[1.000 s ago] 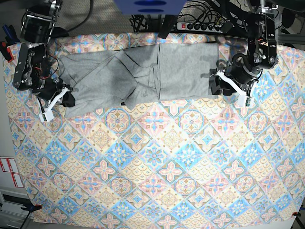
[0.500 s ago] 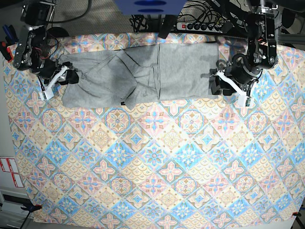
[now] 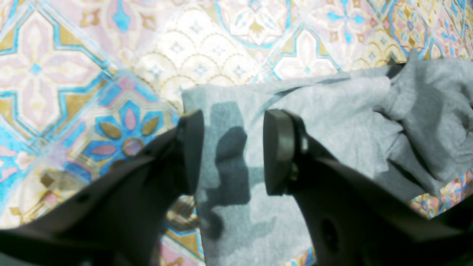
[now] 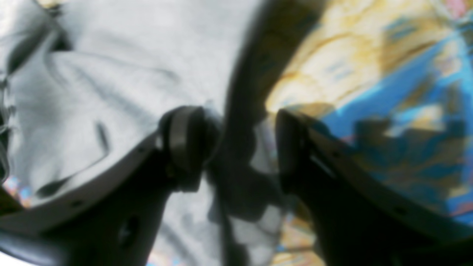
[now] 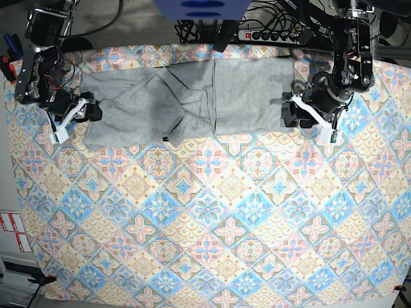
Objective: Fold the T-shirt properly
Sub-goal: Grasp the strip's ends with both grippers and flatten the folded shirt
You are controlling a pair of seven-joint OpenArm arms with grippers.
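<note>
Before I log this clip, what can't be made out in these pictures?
- Right wrist view: motion-blurred; whether the right gripper touches the light heather-grey knit T-shirt is unclear.
- Base view: the T-shirt's black lettering is not visible; folds may hide it.
- Base view: the left gripper hides the shirt's edge beneath it.
- Left wrist view: the shirt runs past the right frame edge.

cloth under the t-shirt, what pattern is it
Pastel tile pattern on the cloth: blue, pink and beige floral diamonds; clearest in the base view.
</note>
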